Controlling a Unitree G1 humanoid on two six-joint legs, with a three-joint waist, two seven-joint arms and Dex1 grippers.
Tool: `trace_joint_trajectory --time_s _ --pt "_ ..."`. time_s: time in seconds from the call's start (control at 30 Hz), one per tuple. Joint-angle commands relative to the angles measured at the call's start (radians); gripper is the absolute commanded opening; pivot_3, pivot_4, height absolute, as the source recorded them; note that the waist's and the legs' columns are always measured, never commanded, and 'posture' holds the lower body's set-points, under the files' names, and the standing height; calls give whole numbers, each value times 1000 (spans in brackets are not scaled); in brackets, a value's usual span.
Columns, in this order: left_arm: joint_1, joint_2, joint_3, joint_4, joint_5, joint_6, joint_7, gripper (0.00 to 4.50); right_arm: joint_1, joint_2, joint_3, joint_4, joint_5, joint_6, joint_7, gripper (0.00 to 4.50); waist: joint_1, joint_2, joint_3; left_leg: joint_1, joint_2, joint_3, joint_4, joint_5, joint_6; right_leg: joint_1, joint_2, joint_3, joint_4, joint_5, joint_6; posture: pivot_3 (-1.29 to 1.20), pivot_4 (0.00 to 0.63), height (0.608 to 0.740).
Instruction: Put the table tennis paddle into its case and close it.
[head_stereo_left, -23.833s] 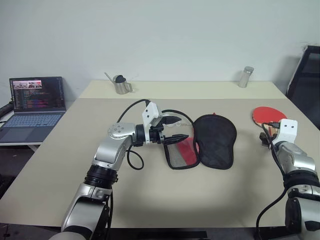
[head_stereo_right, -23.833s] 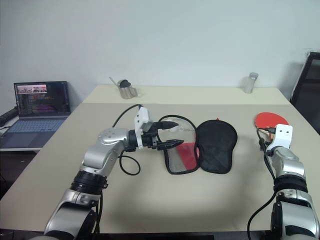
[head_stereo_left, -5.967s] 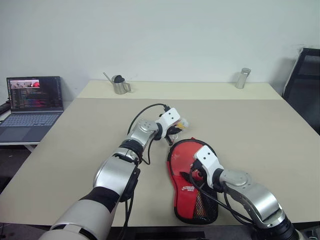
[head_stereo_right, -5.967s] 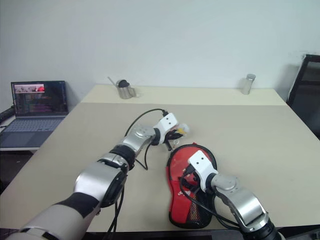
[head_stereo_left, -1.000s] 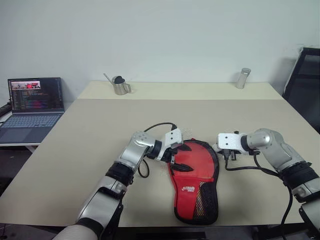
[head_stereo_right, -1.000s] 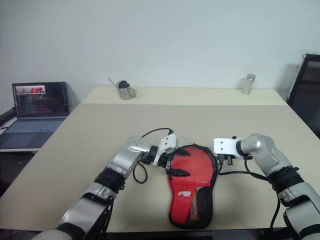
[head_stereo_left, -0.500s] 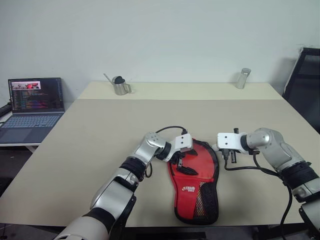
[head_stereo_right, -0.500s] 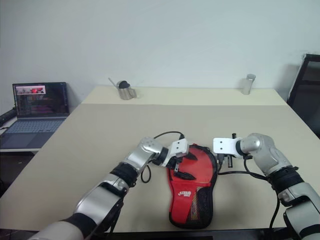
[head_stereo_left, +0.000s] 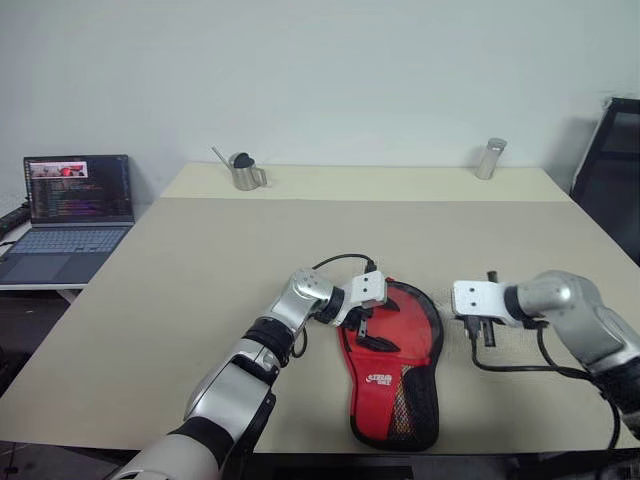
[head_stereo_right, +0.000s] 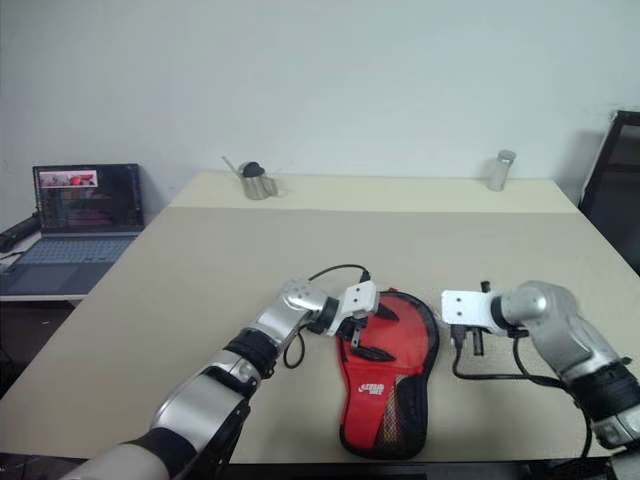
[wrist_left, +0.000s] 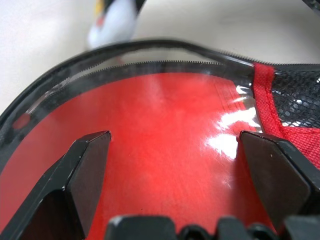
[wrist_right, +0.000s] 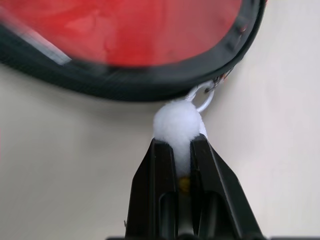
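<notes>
The case (head_stereo_left: 392, 365) lies red side up near the table's front edge, its black mesh pocket toward me. The table tennis paddle shows through the case's clear window. My left gripper (head_stereo_left: 366, 331) hovers open over the case's round part, and in the left wrist view its fingers (wrist_left: 85, 165) straddle the glossy red face (wrist_left: 165, 130). Just off the case's right rim, my right gripper (head_stereo_left: 478, 335) is shut on a white fluffy zipper pull (wrist_right: 177, 125). A metal ring (wrist_right: 202, 97) links that pull to the black zipped rim (wrist_right: 150, 82).
A laptop (head_stereo_left: 75, 190) sits on a side surface at the left. A metal pitcher (head_stereo_left: 242, 170) and a metal cylinder (head_stereo_left: 488, 157) stand along the table's far edge. A black chair (head_stereo_left: 612, 150) is at the right. The case's narrow end nearly reaches the table's front edge (head_stereo_left: 300, 450).
My right gripper has closed on the white pull. The left gripper shifted slightly right over the case and stays open.
</notes>
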Motion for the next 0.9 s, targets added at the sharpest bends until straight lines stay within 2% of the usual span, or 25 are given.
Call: trace_joint_trajectory --time_s 0.03,0.2,0.4,0.5,0.73,0.9 --pt "40 -3 -43 44 51 22 -22 4500 105 -82 -92 -186 58 77 49 15 7 0 0 -1 0 -1 0 0 0 0 0 -1 0 0 0 0 150 740" --pt "37 -11 -43 49 51 31 -25 4500 317 -153 -204 -437 127 208 63 15 8 1 -1 0 0 -1 0 0 0 1 0 -1 -1 0 0 0 150 740" --pt "29 -20 -45 66 56 28 -21 4500 495 -171 -289 -659 183 346 39 15 7 0 -1 6 0 -3 0 0 0 9 0 -2 -2 -1 2 0 150 740" --pt "22 -29 -46 78 59 24 -17 4500 565 -171 -311 -750 199 401 27 15 8 0 -1 13 0 -4 -1 0 0 17 0 -4 -6 -4 6 0 150 740" --pt "-4 -60 -42 110 62 13 -7 4500 747 -172 -392 -961 246 536 14 15 20 0 -1 13 -1 -5 -1 0 0 18 0 -6 -7 -4 7 0 150 740" --pt "-24 -92 -40 139 67 5 3 4500 863 -176 -470 -996 306 534 4 15 23 -1 -2 13 -1 -6 -1 -1 -1 20 0 -7 -8 -4 7 0 150 740"
